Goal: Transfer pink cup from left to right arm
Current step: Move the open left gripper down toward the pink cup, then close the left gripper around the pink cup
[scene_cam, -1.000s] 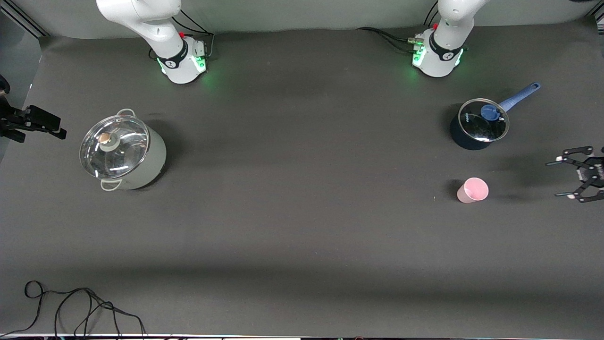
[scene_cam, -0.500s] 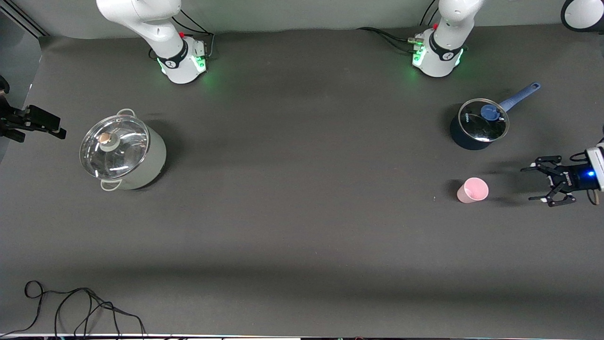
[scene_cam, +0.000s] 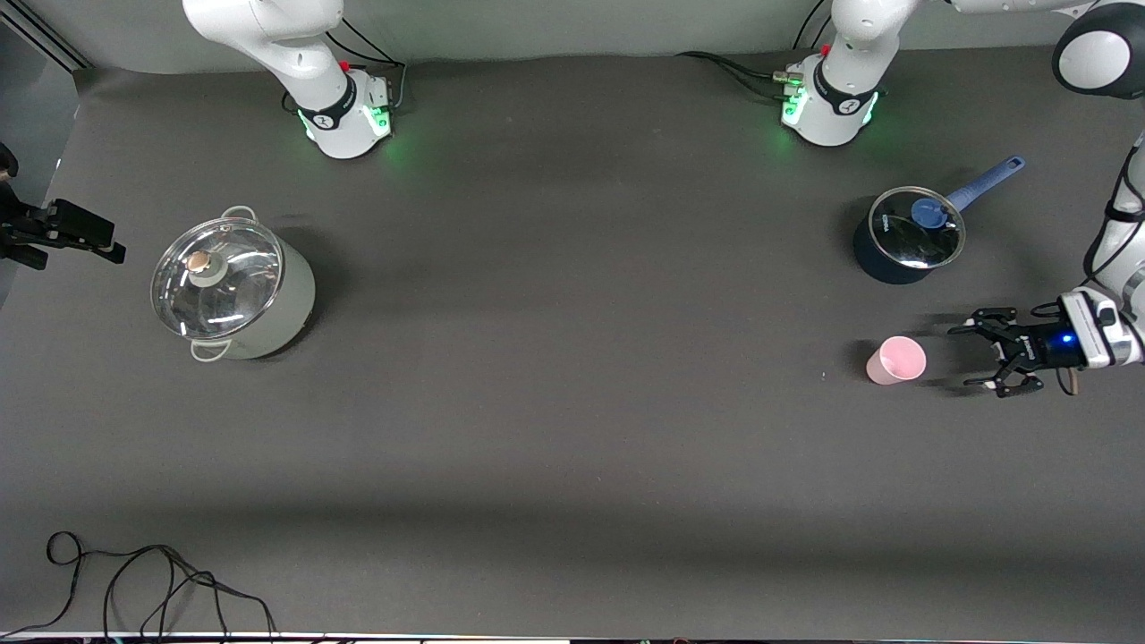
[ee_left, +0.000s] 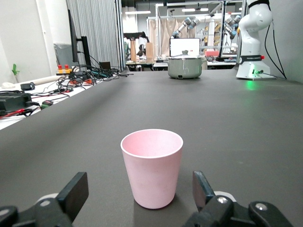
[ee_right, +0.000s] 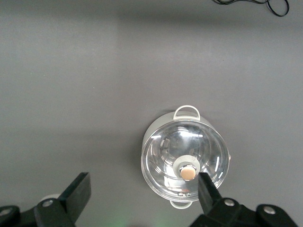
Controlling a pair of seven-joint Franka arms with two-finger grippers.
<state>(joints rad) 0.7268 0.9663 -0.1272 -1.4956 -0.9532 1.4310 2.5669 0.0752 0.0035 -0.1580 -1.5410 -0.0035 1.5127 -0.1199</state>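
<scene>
The pink cup [scene_cam: 895, 360] stands upright on the dark table toward the left arm's end. My left gripper [scene_cam: 964, 356] is low over the table beside the cup, open and pointing at it, with a small gap between its fingertips and the cup. In the left wrist view the cup [ee_left: 151, 165] stands centred just ahead of the left gripper [ee_left: 139, 187], and neither finger touches it. My right gripper [ee_right: 143, 189] is open and empty, waiting high over the table above the grey pot [ee_right: 185, 161].
A dark blue saucepan [scene_cam: 903, 237] with a glass lid stands farther from the front camera than the cup. The grey lidded pot [scene_cam: 233, 291] stands toward the right arm's end. A black cable [scene_cam: 134, 581] lies near the front edge.
My left gripper has moved in from the table's end toward the pink cup, staying open. The cup and the right arm have not moved.
</scene>
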